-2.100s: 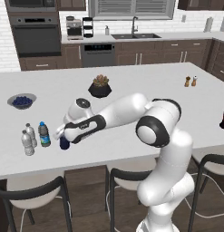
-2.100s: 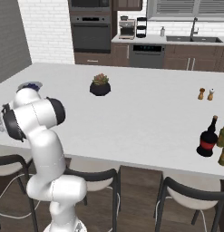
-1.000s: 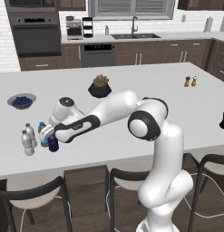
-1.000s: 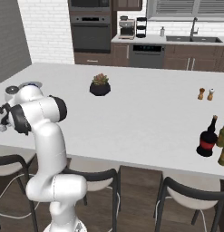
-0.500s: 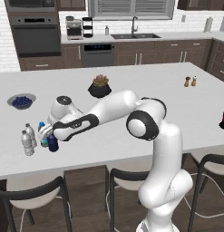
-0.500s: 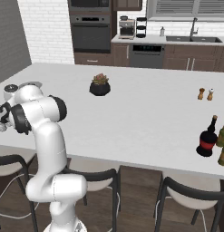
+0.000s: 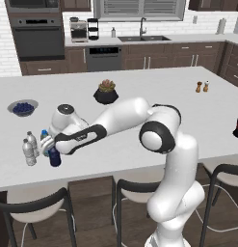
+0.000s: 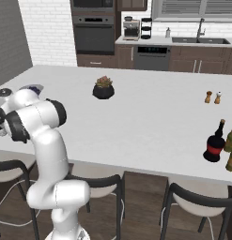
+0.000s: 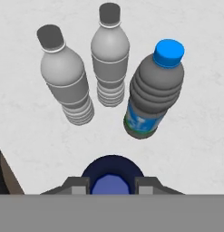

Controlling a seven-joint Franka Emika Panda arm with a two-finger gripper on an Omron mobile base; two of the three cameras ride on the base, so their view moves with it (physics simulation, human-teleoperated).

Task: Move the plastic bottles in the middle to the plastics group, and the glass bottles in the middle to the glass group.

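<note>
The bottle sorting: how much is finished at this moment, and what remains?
Done: the blue-capped bottle already stands by the two clear bottles. In hand: the tool is shut on the dark blue bottle, low at that group and not yet released. Left: the red-banded dark bottle at the counter's far end; I cannot tell whether it needs moving.

arm: stretched low to its left | tool (image 9: 111, 185): clamped on dark blue bottle (image 9: 112, 174)

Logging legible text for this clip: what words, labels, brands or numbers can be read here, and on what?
Blue-capped bottle: its blue-green label carries pale marks, too blurred to read.
Dark bottle with the red band: no lettering can be made out.
Nothing else carries readable text.
</note>
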